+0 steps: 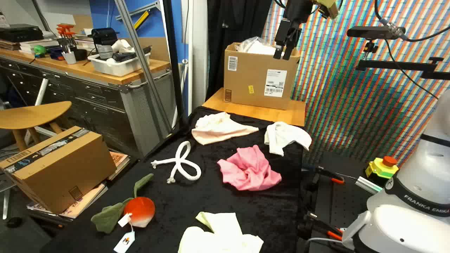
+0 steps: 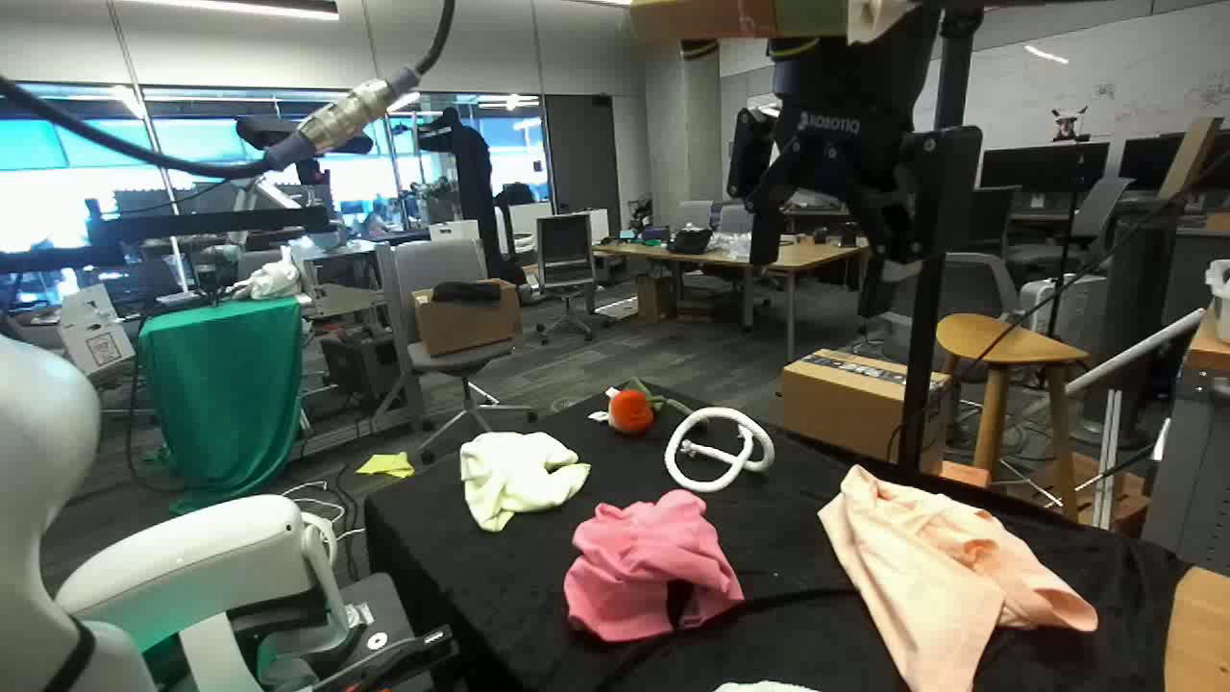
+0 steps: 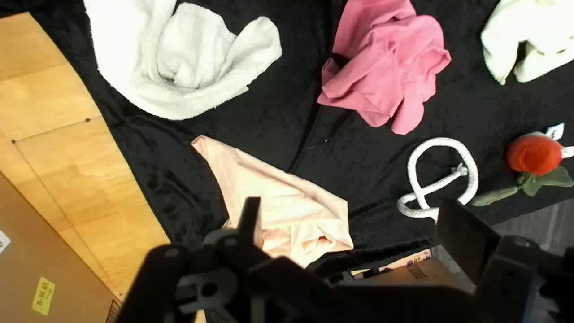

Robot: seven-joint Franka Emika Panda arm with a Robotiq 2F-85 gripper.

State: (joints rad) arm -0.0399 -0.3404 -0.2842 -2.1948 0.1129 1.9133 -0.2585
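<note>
Overhead, gripper: the black gripper (image 2: 819, 269) is being held high above the cloths, its fingers being spread well apart; "ROBOTIQ" is being displayed on its housing.
Peach cloth: in the wrist view, the peach cloth (image 3: 287, 197) is being framed between the fingers, well below them, and is being partly hidden by one; it is being supported on the black cover (image 1: 274, 211), near the wooden surface (image 1: 299, 114).
Other textiles: the white towel (image 3: 193, 49), the crumpled pink cloth (image 1: 249, 170) and the pale green cloth (image 1: 218, 235) are being shown apart from one another.
Rope: the white rope (image 1: 178, 161) is being seen looped across itself, near the red plush vegetable (image 1: 142, 209).
Plush tags: two white tags (image 1: 125, 241) are being carried; an orange-and-black emblem is being shown on one.
Large carton: a shipping label (image 1: 275, 83) with barcode and a yellow sticker (image 3: 43, 296) are being borne by the carton (image 1: 246, 79); "B-36" is being read on the sticker, the remainder being unclear.
Arm band: "FRANKA EMIKA" is being displayed on the black band (image 1: 427, 205) of the white arm (image 1: 418, 175).
</note>
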